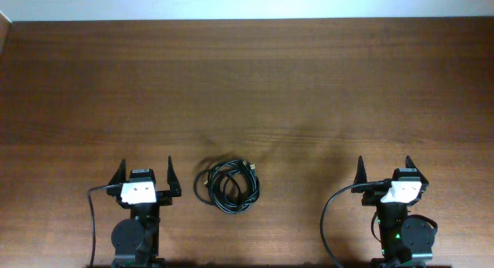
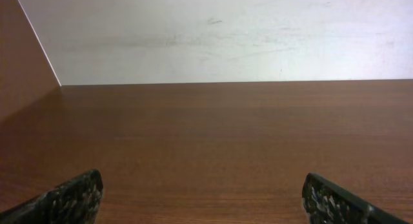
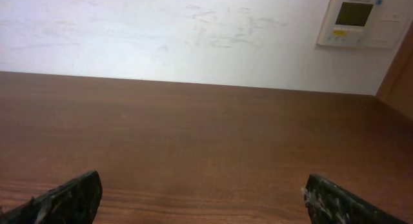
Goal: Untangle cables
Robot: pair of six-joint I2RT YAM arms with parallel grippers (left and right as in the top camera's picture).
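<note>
The cables (image 1: 228,185) lie as one tangled coil of thin black cords with small metallic plug ends on the brown wooden table (image 1: 247,90), near its front edge. My left gripper (image 1: 145,172) is open and empty, to the left of the coil and apart from it. My right gripper (image 1: 386,167) is open and empty, far to the right of the coil. Both wrist views show only spread fingertips (image 2: 203,195) (image 3: 203,195) over bare wood; the cables are out of view there.
A white wall runs behind the table (image 2: 219,37). A wall control panel (image 3: 356,20) hangs at the upper right in the right wrist view. Thicker black arm cables (image 1: 328,214) loop beside each arm base.
</note>
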